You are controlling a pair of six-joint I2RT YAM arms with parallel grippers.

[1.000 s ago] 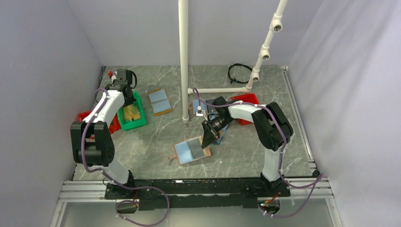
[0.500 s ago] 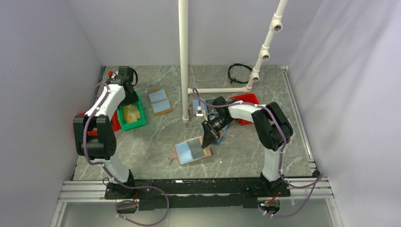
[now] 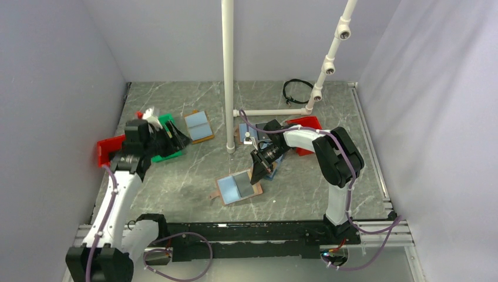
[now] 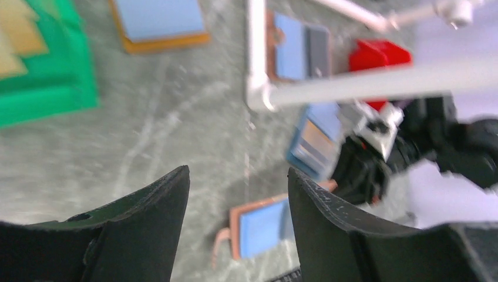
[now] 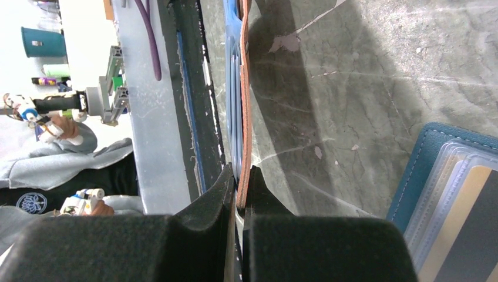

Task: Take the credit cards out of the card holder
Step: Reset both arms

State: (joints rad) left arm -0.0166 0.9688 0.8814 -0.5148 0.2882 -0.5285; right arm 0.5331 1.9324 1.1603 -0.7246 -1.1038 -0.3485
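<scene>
The card holder lies open at the table's middle, tan-brown rim, light blue left half, with a dark grey credit card in its right half. My right gripper is shut on the holder's right edge; in the right wrist view the brown rim runs edge-on between the closed fingers of that gripper. My left gripper hovers by the green bin, open and empty. In the left wrist view this gripper frames the holder far ahead.
A white pole stands behind the holder. A tan-rimmed blue holder lies right of the green bin, and a navy holder with a yellow-striped card lies beside my right gripper. Red bins sit left and right.
My left arm has swung from above the green bin to its right side, and its gripper has opened. The right arm and the card holder have not moved.
</scene>
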